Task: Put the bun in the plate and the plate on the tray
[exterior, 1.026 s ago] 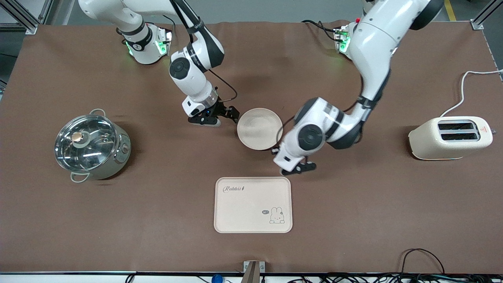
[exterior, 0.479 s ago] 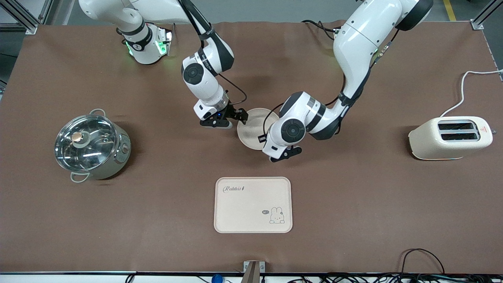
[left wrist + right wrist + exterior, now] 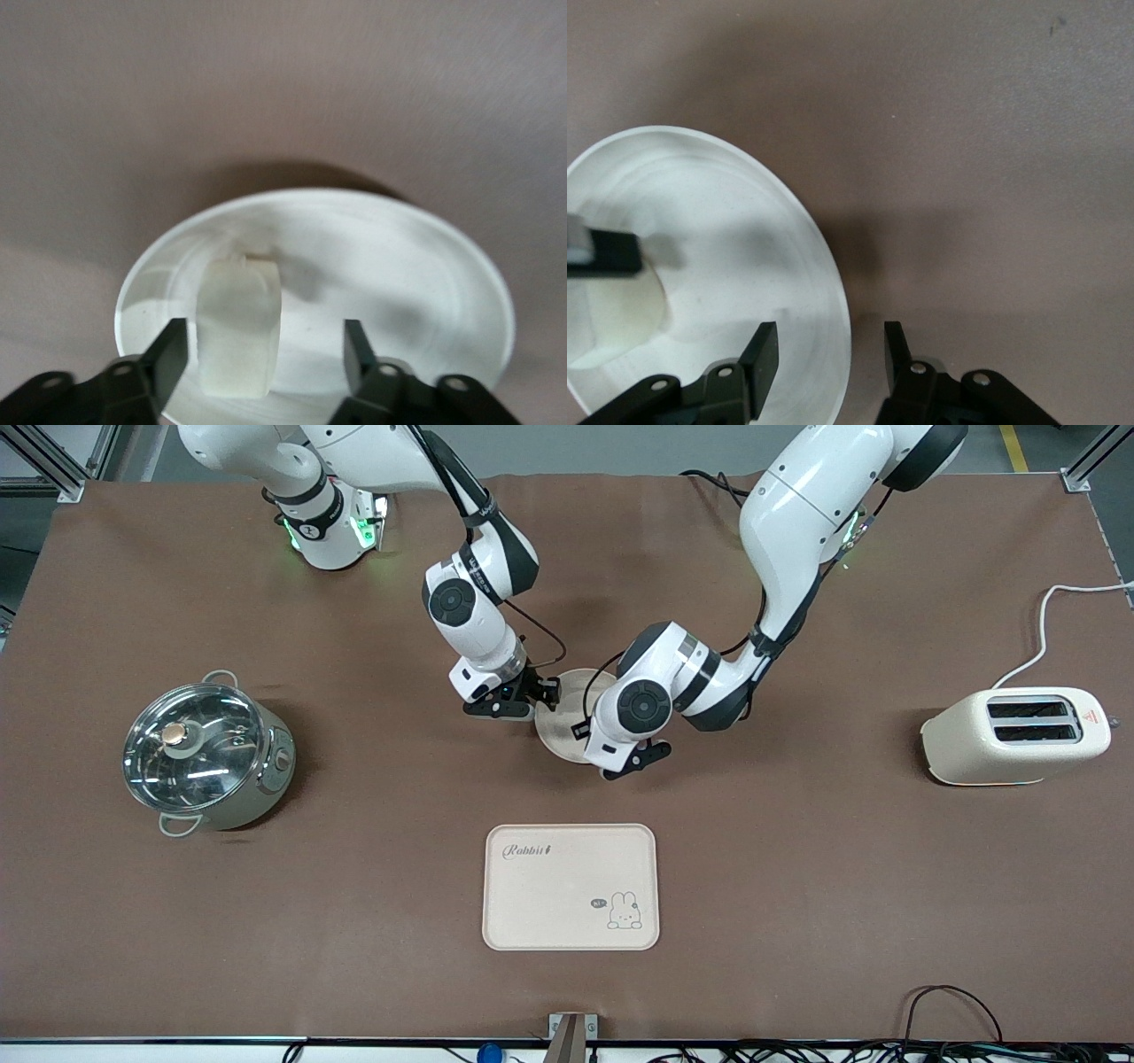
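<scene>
The off-white plate (image 3: 562,731) lies mid-table, mostly covered by both hands. In the left wrist view the pale bun (image 3: 237,323) lies in the plate (image 3: 399,274), between the open fingers of my left gripper (image 3: 266,354) and close to one of them. That gripper (image 3: 631,760) hovers over the plate's edge nearest the tray. My right gripper (image 3: 538,695) is open at the rim toward the right arm's end; its fingers (image 3: 831,350) straddle the rim of the plate (image 3: 726,230). The bun (image 3: 616,314) also shows there. The bun is hidden in the front view. The tray (image 3: 571,886) lies nearer the camera.
A steel pot with a glass lid (image 3: 205,751) stands toward the right arm's end. A cream toaster (image 3: 1014,735) with a white cord stands toward the left arm's end. Cables run along the table's near edge.
The left arm swung in from beside the plate to over it. The right gripper moved up to the plate's rim. The plate showed empty one second ago; now it holds the bun.
</scene>
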`<action>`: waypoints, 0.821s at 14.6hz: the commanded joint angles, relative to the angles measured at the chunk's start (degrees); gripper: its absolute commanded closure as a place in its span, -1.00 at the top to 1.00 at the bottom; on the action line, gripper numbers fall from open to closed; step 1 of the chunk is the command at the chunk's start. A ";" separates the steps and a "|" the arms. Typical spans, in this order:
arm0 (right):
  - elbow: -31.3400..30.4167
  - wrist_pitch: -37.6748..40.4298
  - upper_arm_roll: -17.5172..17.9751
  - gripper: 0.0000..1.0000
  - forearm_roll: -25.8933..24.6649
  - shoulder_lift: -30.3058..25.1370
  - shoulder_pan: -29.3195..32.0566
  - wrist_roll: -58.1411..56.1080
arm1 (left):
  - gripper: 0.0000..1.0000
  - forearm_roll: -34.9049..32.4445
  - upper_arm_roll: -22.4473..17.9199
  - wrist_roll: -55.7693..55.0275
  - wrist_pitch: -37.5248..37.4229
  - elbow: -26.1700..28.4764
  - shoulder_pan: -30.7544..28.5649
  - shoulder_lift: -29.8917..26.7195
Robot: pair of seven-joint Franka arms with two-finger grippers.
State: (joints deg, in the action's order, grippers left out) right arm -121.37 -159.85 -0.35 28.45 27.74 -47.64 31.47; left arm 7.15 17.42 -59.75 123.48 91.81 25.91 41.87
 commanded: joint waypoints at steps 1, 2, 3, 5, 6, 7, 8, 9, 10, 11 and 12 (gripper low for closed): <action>1.31 -0.46 -0.35 -0.11 1.43 1.44 -0.43 -0.01 | 1.00 -0.11 -0.46 2.68 -0.87 -0.92 -2.26 -5.03; 1.57 -0.63 -0.44 -0.20 1.43 1.88 -0.43 -0.01 | 1.00 -0.90 -0.46 7.06 -1.22 -1.89 -4.27 -6.61; 1.75 -0.98 -0.44 -0.30 1.43 2.05 -0.35 -0.01 | 1.00 -1.78 -0.46 13.89 -2.09 -2.07 -6.73 -8.71; 1.75 -2.21 -0.44 -0.60 1.43 2.93 -0.34 -0.01 | 1.00 -2.22 -0.46 25.50 -2.28 -2.16 -11.65 -11.19; 1.75 -3.35 -0.44 -0.75 1.35 3.11 -0.61 -0.09 | 1.00 -2.84 -0.46 31.12 -2.28 -2.16 -14.55 -12.50; 1.75 -4.06 -0.44 -0.88 1.43 3.72 -0.70 -0.44 | 1.00 -4.32 -0.46 35.97 -2.36 -2.16 -16.93 -13.65; 1.92 -4.32 -0.44 -0.95 1.35 3.90 -0.70 -0.62 | 1.00 -7.03 -0.46 40.80 -3.41 -2.25 -18.95 -15.05; 2.10 -4.33 -0.44 -0.99 1.26 3.90 -0.61 -0.80 | 1.00 -10.80 -0.46 44.50 -5.42 -3.12 -20.45 -16.11; 2.28 -4.33 -0.35 -0.99 1.26 3.82 -0.52 -0.71 | 1.00 -13.62 -0.46 45.41 -8.49 -4.87 -21.51 -17.08; 2.54 -4.15 -0.35 -0.99 1.43 3.47 -0.35 -0.28 | 1.00 -14.00 -0.46 45.07 -11.74 -6.45 -22.30 -18.39; 2.54 -3.80 -0.35 -0.99 1.52 2.51 -0.43 -0.18 | 1.00 -14.26 -0.55 44.98 -14.73 -8.12 -22.92 -20.67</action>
State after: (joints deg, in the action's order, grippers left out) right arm -119.49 -163.62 -0.45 28.56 30.35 -47.82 31.37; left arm -4.78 16.76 -15.03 114.63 86.08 3.07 25.48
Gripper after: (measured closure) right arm 0.921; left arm 0.000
